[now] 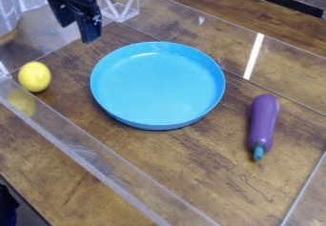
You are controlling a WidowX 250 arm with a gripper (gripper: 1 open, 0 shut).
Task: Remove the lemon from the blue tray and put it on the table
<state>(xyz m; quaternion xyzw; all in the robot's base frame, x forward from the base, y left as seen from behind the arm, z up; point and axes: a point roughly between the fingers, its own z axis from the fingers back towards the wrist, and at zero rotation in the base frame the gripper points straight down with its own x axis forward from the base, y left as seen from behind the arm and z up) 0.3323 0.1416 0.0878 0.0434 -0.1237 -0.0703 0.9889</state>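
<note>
The lemon (pixel 34 75), small and bright yellow, lies on the dark wood table (pixel 152 163) at the far left, well clear of the blue tray (pixel 156 84). That round blue dish sits mid-table with nothing in it. My black gripper (pixel 75 22) hangs above the table at the upper left, beyond the tray's rim and up-right of the lemon. Its fingers (pixel 90 26) stand open with nothing between them.
A purple eggplant (pixel 262 124) lies to the right of the tray. Clear acrylic panels (pixel 57 134) edge the table along the left front and back. A clear stand (pixel 121 3) sits behind the gripper.
</note>
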